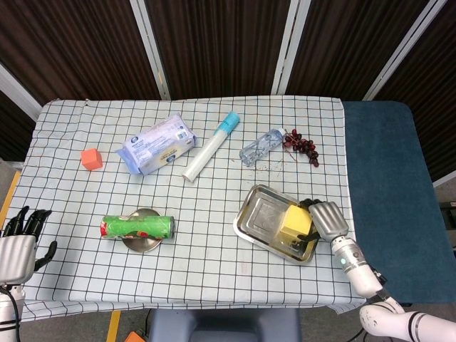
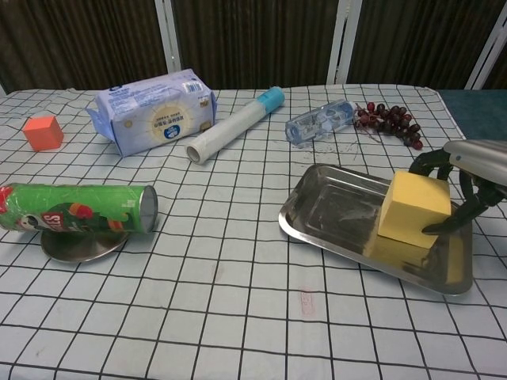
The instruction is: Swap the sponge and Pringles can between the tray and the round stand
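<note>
The head view looks steeply down from high above on the whole table [image 1: 214, 278]. The chest view looks low and near, across the cloth. Both share the tray [image 1: 260, 214] [image 2: 333, 210] left of the right hand [image 1: 325, 218] [image 2: 467, 170].

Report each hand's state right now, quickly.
Left hand: open, fingers apart, holding nothing, at the table's near left edge.
Right hand: fingers curled around the yellow sponge in the tray; grip cannot be told.
</note>
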Robot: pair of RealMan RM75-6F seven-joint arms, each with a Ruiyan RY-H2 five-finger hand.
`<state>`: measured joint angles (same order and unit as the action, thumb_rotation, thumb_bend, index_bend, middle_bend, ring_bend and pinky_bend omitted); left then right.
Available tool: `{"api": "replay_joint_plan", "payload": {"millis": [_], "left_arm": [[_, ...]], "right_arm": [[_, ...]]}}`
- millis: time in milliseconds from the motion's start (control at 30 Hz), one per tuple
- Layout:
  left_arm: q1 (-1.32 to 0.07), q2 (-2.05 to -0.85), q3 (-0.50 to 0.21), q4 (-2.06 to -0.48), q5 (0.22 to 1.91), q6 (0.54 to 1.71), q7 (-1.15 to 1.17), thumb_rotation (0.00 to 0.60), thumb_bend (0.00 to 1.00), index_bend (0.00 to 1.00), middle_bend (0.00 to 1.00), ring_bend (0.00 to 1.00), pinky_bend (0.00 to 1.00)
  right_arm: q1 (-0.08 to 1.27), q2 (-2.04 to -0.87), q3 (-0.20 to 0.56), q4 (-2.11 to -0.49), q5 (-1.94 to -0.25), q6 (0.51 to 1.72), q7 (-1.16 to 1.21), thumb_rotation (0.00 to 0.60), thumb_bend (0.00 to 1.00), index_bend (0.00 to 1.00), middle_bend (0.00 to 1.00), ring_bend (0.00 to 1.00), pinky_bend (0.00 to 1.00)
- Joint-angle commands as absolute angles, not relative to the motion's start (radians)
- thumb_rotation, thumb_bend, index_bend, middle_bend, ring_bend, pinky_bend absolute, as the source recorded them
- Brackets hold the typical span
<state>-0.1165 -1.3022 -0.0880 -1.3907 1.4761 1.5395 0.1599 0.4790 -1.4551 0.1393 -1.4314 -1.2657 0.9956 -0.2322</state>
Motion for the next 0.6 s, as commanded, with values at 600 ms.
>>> {"api": "replay_joint_plan", "payload": {"millis": [600], "left_arm": [[-0.118,-1.291,-0.077,-1.414,1.461,1.512,0.221,0.6,0.36,0.18,0.19,0.07,0.19]], "right_arm": [[0.648,-1.607,0.205,-1.335,-1.423,1.009,-0.126,0.6,0.02,0.69,0.61,0.65,0.8]]}}
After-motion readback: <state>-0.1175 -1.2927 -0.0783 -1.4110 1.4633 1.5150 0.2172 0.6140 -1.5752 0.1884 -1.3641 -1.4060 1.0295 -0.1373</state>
